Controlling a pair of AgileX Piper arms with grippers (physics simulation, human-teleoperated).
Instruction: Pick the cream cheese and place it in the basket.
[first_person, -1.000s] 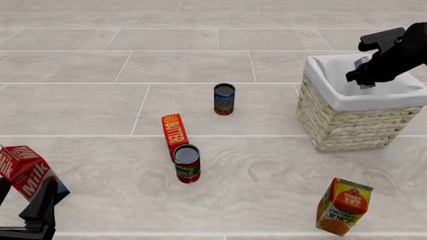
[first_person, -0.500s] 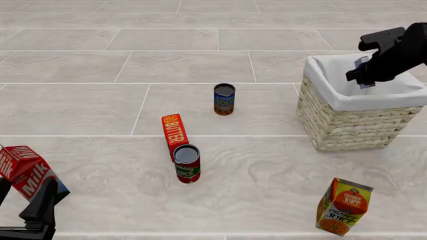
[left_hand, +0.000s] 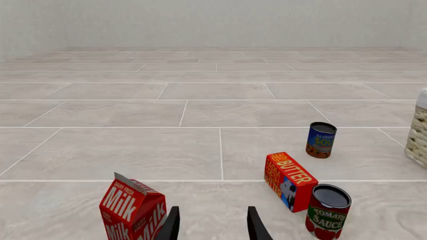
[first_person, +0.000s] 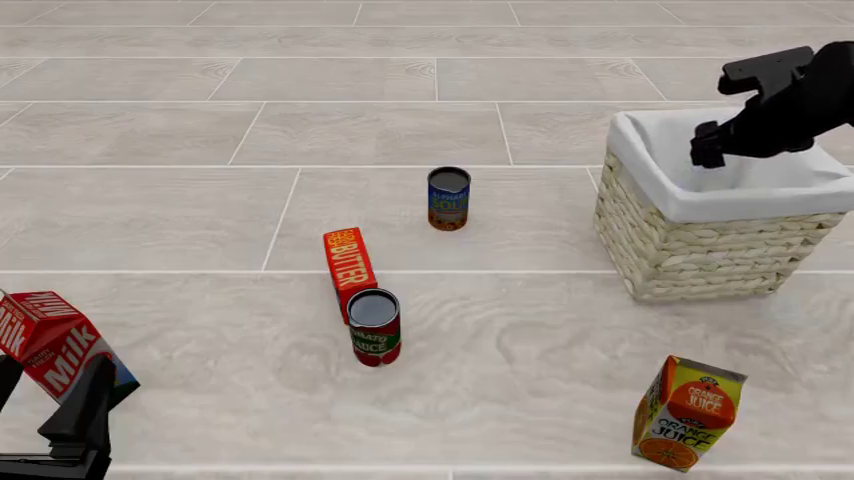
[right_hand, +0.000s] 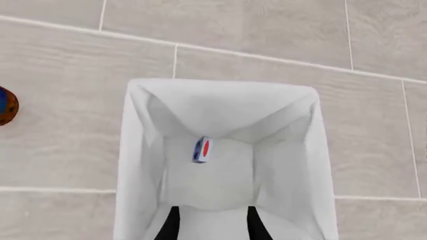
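Note:
The cream cheese, a small pale blue and white box, is inside the basket on its white lining, apart from my fingers. In the front view the box is hidden below the rim of the wicker basket. My right gripper hangs over the basket's opening, open and empty; its fingertips show spread in the right wrist view. My left gripper is open and empty at the near left, beside a milk carton.
A red-orange butter box and a tomato sauce can stand mid-table. A blue soup can stands behind them. An orange juice carton is at the near right, in front of the basket.
The cream cheese was between my right gripper's fingers above the basket. Now the fingers are empty and the box is down inside the basket. The left arm has not moved.

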